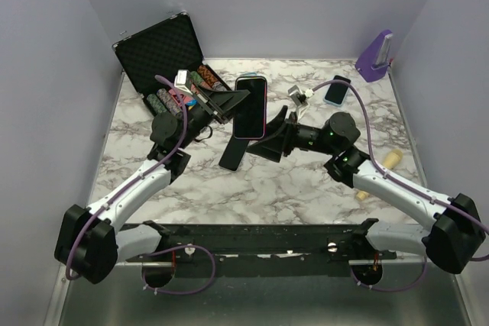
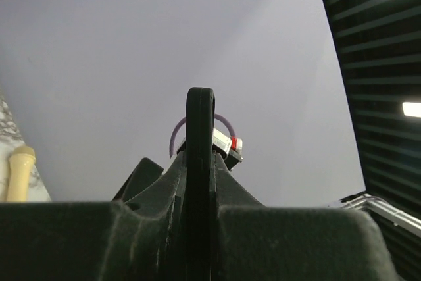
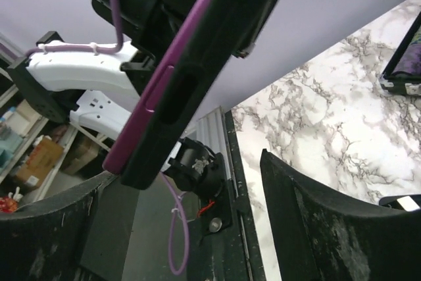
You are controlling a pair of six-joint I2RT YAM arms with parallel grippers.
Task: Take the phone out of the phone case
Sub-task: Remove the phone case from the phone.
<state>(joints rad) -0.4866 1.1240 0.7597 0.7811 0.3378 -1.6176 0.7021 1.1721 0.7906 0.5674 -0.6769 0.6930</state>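
We see the phone (image 1: 250, 107), in its pink case (image 3: 150, 93), held off the marble table (image 1: 321, 188) near the middle. The left gripper (image 1: 238, 97) is clenched on its edge from 9 o'clock. The right gripper (image 1: 275, 131), at the phone's 4 o'clock, has its 2 fingers (image 3: 309, 228) spread, with the case's end beside 1 of them.

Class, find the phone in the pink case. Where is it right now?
Top view: the black-screened phone in its pink case is held above mid-table between the left end effector and right end effector, just right of the open black carrying case.
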